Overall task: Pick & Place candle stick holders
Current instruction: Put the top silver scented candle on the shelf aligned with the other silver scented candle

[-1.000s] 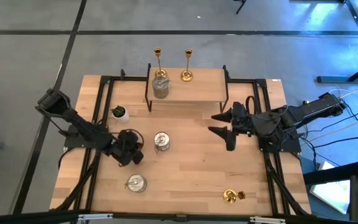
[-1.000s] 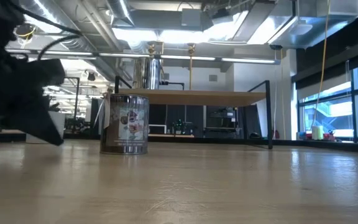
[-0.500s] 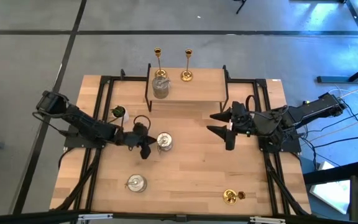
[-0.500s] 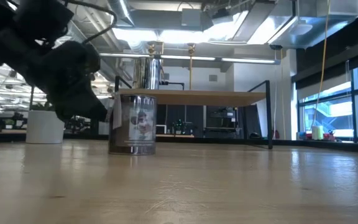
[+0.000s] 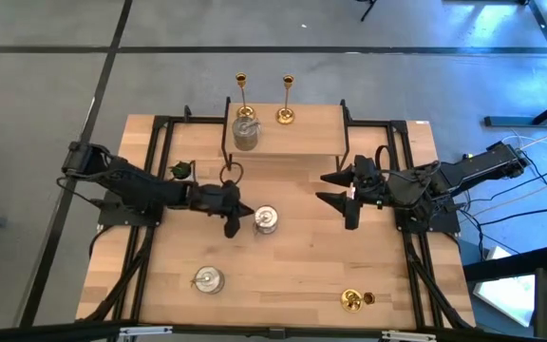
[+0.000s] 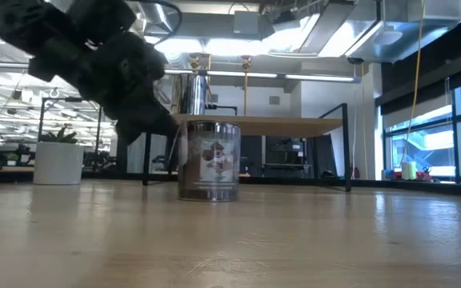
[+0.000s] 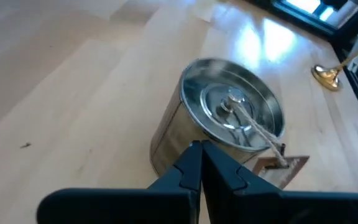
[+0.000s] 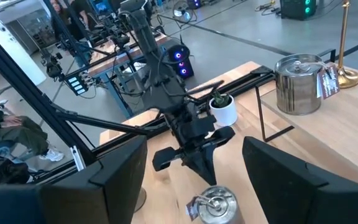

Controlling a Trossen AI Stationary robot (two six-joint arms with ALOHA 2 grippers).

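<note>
A plant pot (image 5: pixel 182 171) and a raised shelf (image 5: pixel 302 138) stand nearby. The closed left gripper (image 5: pixel 235 224) touches a silvery holder's (image 5: pixel 266 220) side; the right gripper (image 5: pixel 342 201) waits open.

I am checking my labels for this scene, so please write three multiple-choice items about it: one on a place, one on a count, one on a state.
1. Where does the squat silvery-glass candle holder next to the left gripper stand?
A. on the wooden table top
B. on the floor
C. inside a box

2. How many slim gold candle stick holders stand upright on the raised wooden shelf?
A. one
B. two
C. four

3. How is the right gripper?
A. shut on a gold holder
B. shut on a plant pot
C. open, holding nothing

Answers:
1 A: the high view shows it on the bare boards near the table's middle.
2 B: two gold stems rise at the shelf's far edge.
3 C: its fingers stand apart over the table, with nothing between them.
</note>
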